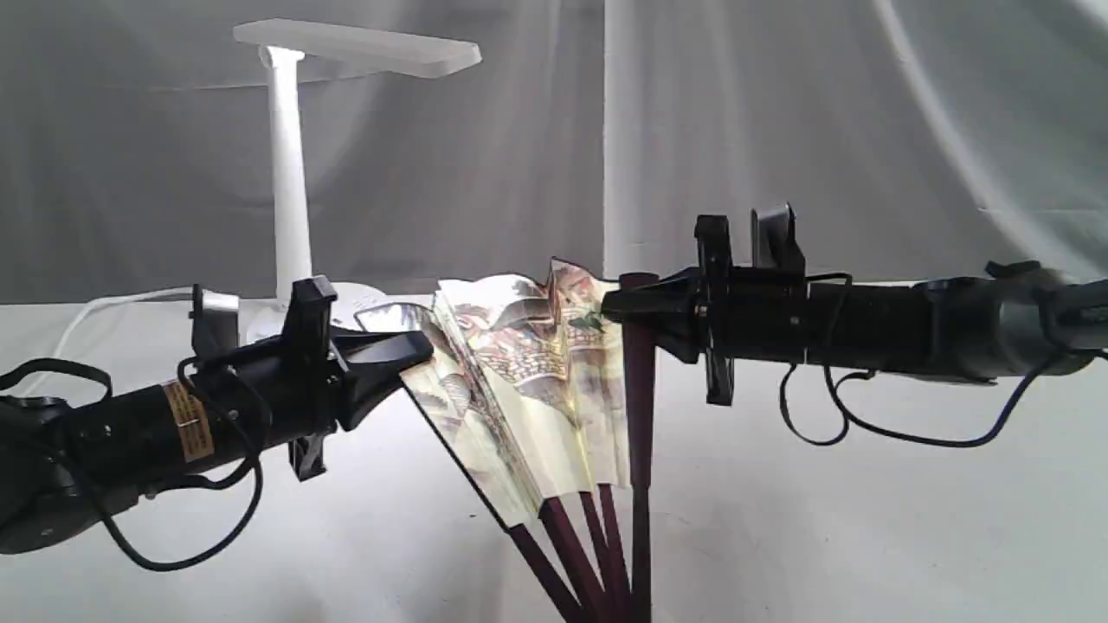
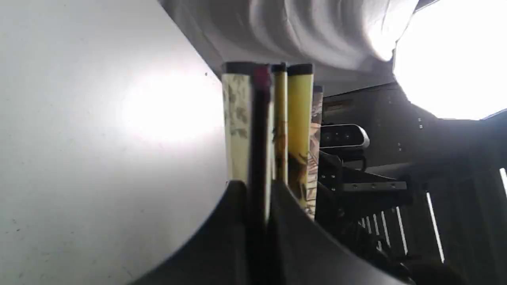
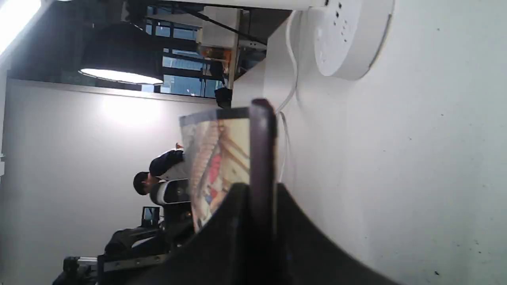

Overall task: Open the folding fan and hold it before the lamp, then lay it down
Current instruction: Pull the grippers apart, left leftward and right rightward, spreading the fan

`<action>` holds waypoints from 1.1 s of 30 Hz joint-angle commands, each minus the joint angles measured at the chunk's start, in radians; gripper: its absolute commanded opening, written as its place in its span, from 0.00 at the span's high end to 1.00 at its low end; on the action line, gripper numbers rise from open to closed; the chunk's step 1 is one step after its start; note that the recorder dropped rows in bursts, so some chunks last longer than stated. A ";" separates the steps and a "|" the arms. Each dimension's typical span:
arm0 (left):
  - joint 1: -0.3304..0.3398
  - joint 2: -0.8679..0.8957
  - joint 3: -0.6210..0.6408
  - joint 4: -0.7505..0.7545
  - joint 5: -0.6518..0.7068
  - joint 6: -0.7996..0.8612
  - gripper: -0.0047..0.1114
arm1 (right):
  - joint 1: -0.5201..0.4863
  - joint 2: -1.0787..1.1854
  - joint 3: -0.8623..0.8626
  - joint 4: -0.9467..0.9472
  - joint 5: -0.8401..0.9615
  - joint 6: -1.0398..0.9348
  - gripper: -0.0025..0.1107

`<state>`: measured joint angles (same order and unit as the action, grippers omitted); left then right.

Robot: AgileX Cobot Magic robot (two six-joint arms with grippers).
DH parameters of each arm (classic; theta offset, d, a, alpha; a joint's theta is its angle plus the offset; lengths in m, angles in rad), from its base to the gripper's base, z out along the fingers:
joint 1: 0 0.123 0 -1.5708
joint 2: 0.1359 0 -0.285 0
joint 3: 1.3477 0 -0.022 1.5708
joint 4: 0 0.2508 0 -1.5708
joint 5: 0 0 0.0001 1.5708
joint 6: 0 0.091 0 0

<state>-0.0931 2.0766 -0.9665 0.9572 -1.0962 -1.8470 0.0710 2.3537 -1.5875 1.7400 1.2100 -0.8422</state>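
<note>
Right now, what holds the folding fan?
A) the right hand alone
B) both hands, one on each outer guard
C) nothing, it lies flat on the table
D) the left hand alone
B: the left hand pinches one outer guard of the folding fan and the right hand the other, with the pleats partly spread between them.

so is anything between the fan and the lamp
Nothing visible does. The folding fan, part open, is gripped at its guards by the left gripper and right gripper. The lamp stands behind it to the left in the exterior view; only bare table and the left gripper itself lie between.
</note>
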 commanded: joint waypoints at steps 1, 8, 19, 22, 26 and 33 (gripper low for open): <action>0.032 -0.015 -0.004 -0.021 -0.066 -0.040 0.96 | 0.000 -0.025 -0.051 0.004 0.011 0.078 0.98; 0.072 -0.015 -0.004 -0.046 -0.111 -0.058 0.96 | 0.000 -0.025 -0.174 -0.022 0.011 0.189 0.98; 0.085 -0.015 -0.004 -0.117 -0.036 -0.063 0.96 | 0.000 -0.023 -0.177 -0.069 -0.056 0.224 0.98; 0.085 -0.015 -0.004 -0.157 -0.012 -0.076 0.96 | -0.004 -0.023 -0.177 -0.069 -0.071 0.244 0.98; 0.085 -0.015 -0.004 -0.169 -0.076 -0.123 0.96 | -0.022 -0.023 -0.177 -0.069 -0.081 0.246 0.98; 0.107 -0.015 -0.004 -0.183 -0.049 -0.164 0.96 | -0.093 -0.023 -0.177 -0.087 0.011 0.269 0.98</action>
<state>-0.0003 2.0716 -0.9665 0.8131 -1.1504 -1.9869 -0.0023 2.3398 -1.7624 1.6683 1.1720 -0.5689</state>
